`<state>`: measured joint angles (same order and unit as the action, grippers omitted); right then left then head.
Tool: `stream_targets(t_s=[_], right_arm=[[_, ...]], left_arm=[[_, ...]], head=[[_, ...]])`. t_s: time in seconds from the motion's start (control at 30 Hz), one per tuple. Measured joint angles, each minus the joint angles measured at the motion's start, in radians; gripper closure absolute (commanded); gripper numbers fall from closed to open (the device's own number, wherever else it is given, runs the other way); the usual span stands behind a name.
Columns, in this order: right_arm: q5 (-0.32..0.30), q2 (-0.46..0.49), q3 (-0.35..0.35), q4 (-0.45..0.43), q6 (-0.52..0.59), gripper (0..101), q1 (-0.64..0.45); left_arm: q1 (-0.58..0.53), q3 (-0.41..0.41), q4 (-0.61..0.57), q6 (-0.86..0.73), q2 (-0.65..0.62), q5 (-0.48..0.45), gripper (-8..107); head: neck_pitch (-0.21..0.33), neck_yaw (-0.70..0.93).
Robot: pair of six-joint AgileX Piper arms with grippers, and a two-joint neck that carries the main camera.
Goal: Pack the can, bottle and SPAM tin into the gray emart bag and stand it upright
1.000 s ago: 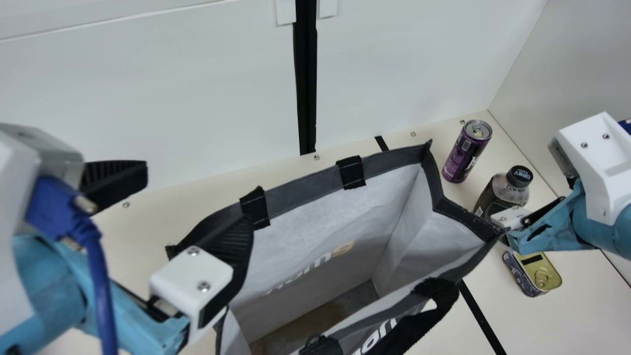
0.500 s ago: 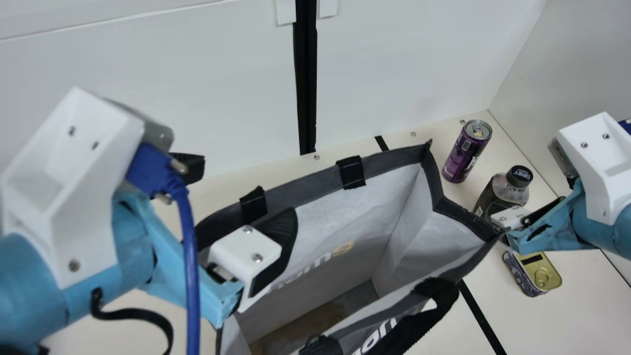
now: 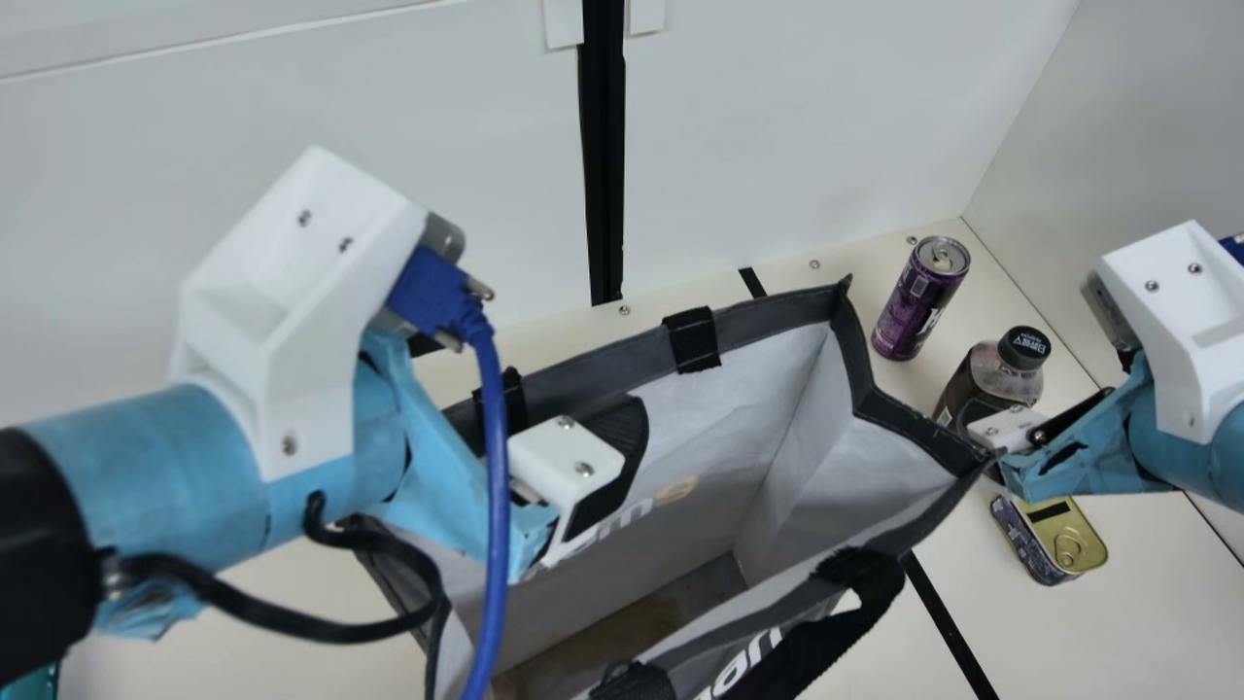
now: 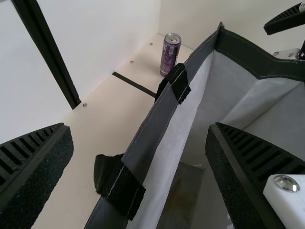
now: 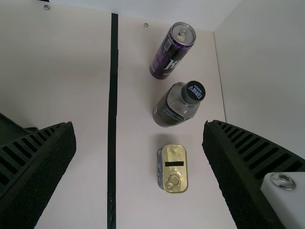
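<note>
In the main view, my left gripper [image 3: 530,394] straddles the far rim of the upright, open-mouthed gray bag [image 3: 622,365], one finger inside it. The left wrist view has that gripper [image 4: 138,136] open, the rim [image 4: 155,129] between its fingers without being pinched. My right gripper [image 3: 1006,428] is by the bag's right corner; in the right wrist view the gripper [image 5: 139,129] stands open with nothing between its fingers. Right of the bag, the purple can [image 3: 921,297] and dark bottle [image 3: 986,384] stand upright; the gold-topped tin [image 3: 1064,540] lies nearer, below the right gripper.
A white wall [image 3: 389,194] with a black vertical strip [image 3: 604,175] rises behind the cream table [image 3: 1118,622]. Another wall [image 3: 1147,126] closes off the right. The bag's black handle [image 3: 816,651] hangs over its near side.
My left arm has moved rightward over the bag, carrying its open gripper along the far rim. The right arm, bag, can, bottle and tin have kept their places.
</note>
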<state>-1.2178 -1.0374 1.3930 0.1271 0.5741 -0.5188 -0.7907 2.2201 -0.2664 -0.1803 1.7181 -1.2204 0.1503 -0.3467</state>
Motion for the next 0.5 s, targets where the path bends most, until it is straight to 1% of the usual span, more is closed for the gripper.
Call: stream_targets(t_s=[0.5], right_arm=[[0.000, 0.000, 0.000, 0.000, 0.000, 6, 0.000]], left_arm=[[-0.006, -0.020, -0.036, -0.049, 0.062, 0.000, 9]], head=[[0.002, -0.002]])
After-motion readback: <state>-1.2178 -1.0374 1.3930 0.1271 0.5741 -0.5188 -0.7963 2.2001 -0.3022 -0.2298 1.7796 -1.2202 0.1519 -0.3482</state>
